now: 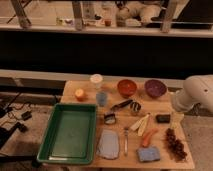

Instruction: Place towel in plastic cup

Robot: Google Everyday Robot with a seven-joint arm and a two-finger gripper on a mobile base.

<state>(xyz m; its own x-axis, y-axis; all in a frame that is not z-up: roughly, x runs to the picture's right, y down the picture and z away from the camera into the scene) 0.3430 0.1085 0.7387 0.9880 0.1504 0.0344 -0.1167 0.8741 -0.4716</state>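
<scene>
No step is done yet. The gripper point(176, 115), below the white arm point(195, 92) at the wooden table's point(111, 85) right edge, is indistinct; open or holding something, I cannot tell. The grey-blue folded towel point(108, 144) lies flat beside the green plastic tray point(50, 145), well apart from the small blue plastic cup point(102, 98). Grasp, carry and insertion remain. The frame cuts off the arm's far side.

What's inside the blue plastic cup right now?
Nothing shows above the rim of the blue plastic cup; its wall hides the bottom. The grey folded towel lies on the wooden table near the front edge, and the gripper is by the table's right edge.
</scene>
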